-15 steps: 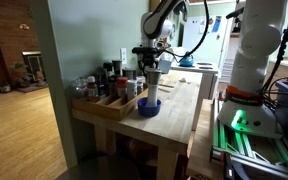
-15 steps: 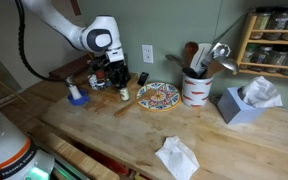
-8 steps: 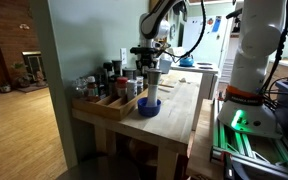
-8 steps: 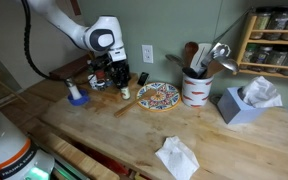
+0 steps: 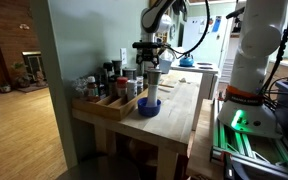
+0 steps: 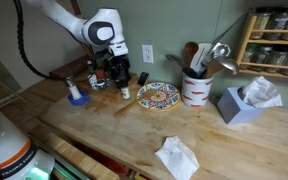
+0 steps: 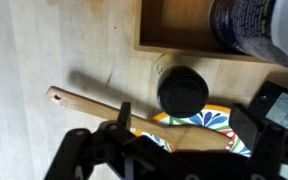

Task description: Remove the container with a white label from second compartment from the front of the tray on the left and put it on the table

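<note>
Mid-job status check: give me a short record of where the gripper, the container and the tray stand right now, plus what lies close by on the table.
gripper: gripper looks open, nothing between its fingers, held above the table
container: dark-lidded container upright on the table, outside the tray
label: not visible from above
tray: tray just beside the container; a dark jar inside it
nearby: wooden spoon and patterned plate next to the container
other: blue bowl in front of the tray
</note>
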Motion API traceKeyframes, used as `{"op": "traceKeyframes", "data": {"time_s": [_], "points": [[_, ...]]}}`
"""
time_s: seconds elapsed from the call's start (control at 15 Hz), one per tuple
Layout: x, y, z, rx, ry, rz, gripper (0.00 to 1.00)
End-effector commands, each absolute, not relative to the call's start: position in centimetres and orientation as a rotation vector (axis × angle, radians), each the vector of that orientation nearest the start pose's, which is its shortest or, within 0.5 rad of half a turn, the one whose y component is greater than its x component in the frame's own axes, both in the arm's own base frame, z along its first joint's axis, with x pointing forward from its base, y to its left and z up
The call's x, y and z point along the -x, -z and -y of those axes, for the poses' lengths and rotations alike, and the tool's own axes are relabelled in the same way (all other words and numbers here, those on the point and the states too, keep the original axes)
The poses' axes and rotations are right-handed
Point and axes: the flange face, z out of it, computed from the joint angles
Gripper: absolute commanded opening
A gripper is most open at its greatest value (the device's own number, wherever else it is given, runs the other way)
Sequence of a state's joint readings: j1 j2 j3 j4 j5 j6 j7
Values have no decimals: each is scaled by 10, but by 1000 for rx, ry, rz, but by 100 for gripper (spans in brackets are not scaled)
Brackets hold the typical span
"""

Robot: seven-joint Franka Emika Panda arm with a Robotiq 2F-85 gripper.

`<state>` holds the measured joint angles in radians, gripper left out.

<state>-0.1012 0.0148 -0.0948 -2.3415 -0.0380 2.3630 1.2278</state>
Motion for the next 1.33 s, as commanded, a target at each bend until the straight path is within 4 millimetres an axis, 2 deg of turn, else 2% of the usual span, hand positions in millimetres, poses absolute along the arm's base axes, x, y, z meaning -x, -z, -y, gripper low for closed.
{"op": "traceKeyframes", "data": {"time_s": [0.0, 0.27, 0.6, 0.8, 1.07, 1.13, 1.27], "points": [[-473, -360, 99, 2527, 9, -1892, 100], [-452, -396, 100, 2651, 11, -1698, 100], [-415, -436, 116, 2779, 28, -1475, 100], [-388, -453, 128, 2903, 77, -1261, 100], [-354, -465, 141, 3065, 187, -948, 100], [-380, -466, 139, 3006, 131, -1075, 100], [-366, -469, 142, 3040, 156, -998, 100]]}}
